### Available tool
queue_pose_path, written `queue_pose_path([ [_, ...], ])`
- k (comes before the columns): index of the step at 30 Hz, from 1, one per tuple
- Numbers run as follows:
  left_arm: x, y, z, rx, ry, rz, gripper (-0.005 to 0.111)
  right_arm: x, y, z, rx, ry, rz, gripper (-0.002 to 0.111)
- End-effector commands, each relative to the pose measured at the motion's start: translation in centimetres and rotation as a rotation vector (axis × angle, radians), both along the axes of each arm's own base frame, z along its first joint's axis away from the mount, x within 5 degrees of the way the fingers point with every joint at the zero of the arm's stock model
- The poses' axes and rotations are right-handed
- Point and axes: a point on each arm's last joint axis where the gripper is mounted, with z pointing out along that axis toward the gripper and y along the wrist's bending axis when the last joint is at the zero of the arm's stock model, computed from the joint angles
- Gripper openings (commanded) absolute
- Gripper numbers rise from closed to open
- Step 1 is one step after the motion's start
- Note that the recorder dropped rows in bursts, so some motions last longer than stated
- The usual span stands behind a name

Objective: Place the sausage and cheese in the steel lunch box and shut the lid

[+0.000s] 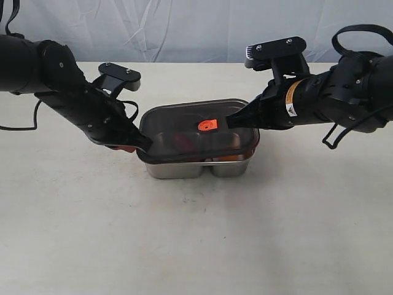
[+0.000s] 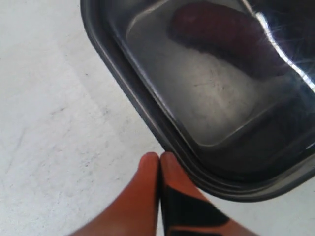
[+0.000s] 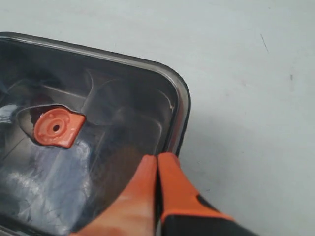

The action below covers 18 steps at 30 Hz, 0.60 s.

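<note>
At the middle of the table (image 1: 184,246): box (image 1: 184,169) under its dark lid (image 1: 175,120), orange valve (image 1: 207,125) on top. Seen dimly through the lid, sausage (image 2: 221,34) in the larger compartment, on the left arm's side; over the smaller compartment, an orange sliver below the lid's edge, seemingly the cheese (image 1: 230,158). Pinched fully closed on nothing, left gripper (image 2: 159,158), tips at the lid's rim near a corner, contact impossible to tell. Likewise closed and holding nothing, right gripper (image 3: 157,160), tips over the lid just inside its rim, close beside the valve. Both arms reaching in low from opposite sides.
</note>
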Motion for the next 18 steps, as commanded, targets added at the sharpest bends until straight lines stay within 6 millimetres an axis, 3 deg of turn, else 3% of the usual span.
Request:
queue_pose_path([
  [1,0.1,-0.4,0.1,-0.027,0.002,0.01,0.0,0.0,-0.3,0.2,-0.007,-0.006,-0.002,-0.001],
  [8,0.1,-0.4,2.9,-0.047,-0.056,-0.006,0.0,0.0,-0.3,0.2,-0.005,-0.007,-0.001,-0.001],
  [18,0.6,-0.5,3.2,-0.064,-0.117,0.009,0.0,0.2,0.4,-0.4,0.041,-0.012,0.028,-0.001],
])
